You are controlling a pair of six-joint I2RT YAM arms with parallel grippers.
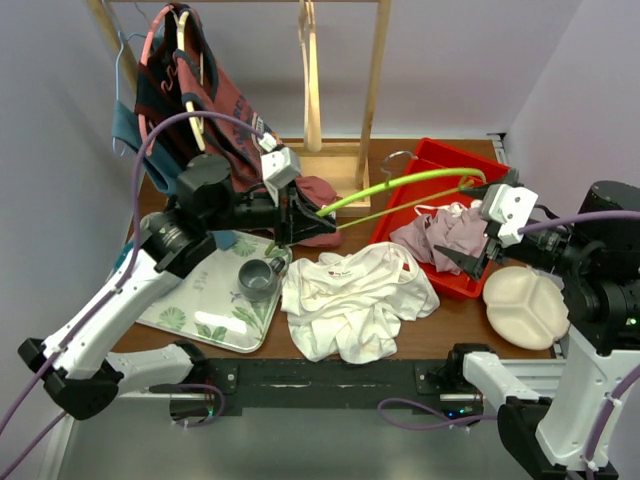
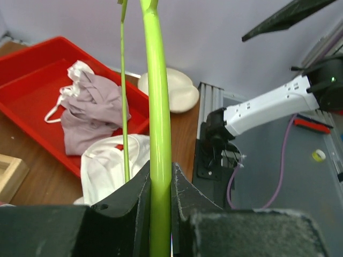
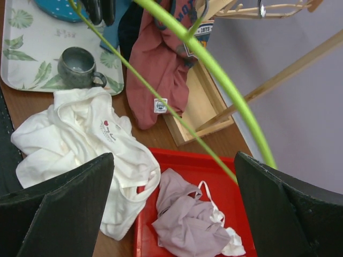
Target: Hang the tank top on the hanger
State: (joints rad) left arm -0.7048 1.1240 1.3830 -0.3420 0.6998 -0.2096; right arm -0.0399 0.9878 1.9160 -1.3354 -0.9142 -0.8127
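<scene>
Okay, your wooden rack (image 1: pixel 376 90) stands right behind the left gripper (image 1: pixel 300 220) and crowds that edge. The tank top (image 1: pixel 355 295) lies crumpled on the table, below and between both grippers, with its near side at the table's front edge. The red tray (image 1: pixel 445 160) holding the mauve cloth (image 1: pixel 440 235) sits under the right gripper (image 1: pixel 468 262), whose fingers are spread wide. The hanger (image 1: pixel 400 185) spans the gap between the arms, and the left fingers pinch its bar. A mug (image 1: pixel 258 278) sits well below and to the left of those fingertips.

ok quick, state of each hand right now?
Left hand: closed on the green hanger.
Right hand: open, holding nothing.
</scene>
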